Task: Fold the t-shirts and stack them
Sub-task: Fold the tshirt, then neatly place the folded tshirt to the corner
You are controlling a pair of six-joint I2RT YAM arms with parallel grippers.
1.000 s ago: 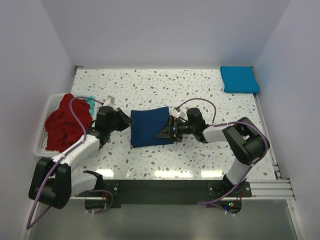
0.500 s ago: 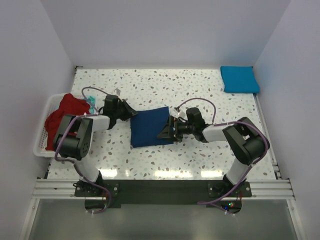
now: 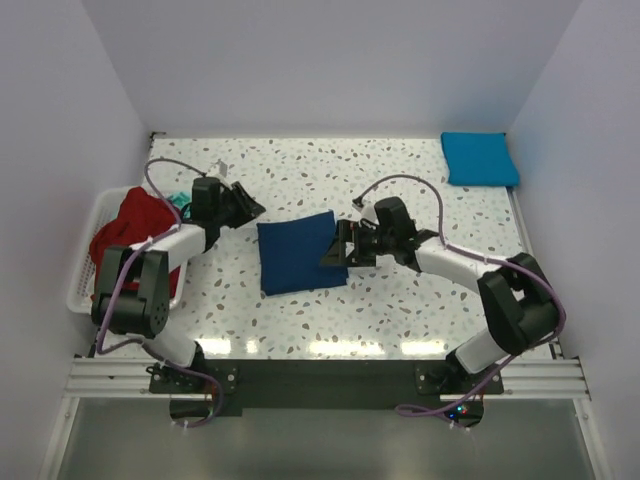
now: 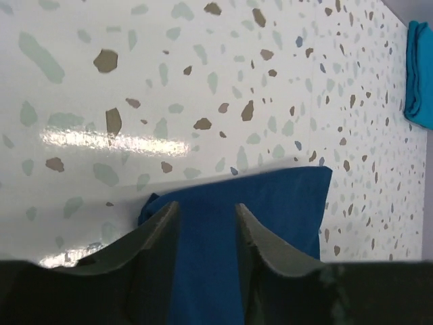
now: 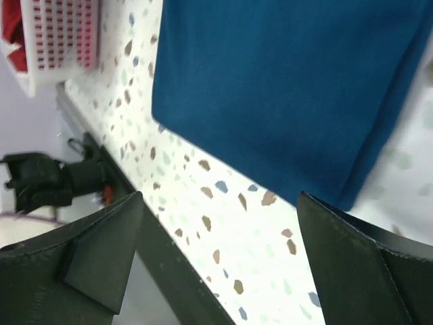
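A navy blue t-shirt (image 3: 298,252) lies folded in a rectangle in the middle of the table. My left gripper (image 3: 246,206) is open and empty, a little up and to the left of the shirt's back left corner; in the left wrist view (image 4: 206,223) the shirt (image 4: 284,200) shows between its fingers, apart from them. My right gripper (image 3: 334,251) is wide open and empty at the shirt's right edge; the right wrist view (image 5: 220,196) looks down on the shirt (image 5: 291,88). A turquoise-blue t-shirt (image 3: 480,158) lies folded at the back right. A red t-shirt (image 3: 130,240) is crumpled in the basket, with a bit of teal cloth (image 3: 181,204) beside it.
The white slatted basket (image 3: 84,282) stands at the left edge of the table, also in the right wrist view (image 5: 61,34). Walls close the table on three sides. A black rail (image 3: 330,380) with the arm bases runs along the near edge.
My left gripper has drawn back from the navy shirt's left edge, up and to the left. My right arm has risen and swung its elbow out, its gripper staying by the shirt's right edge.
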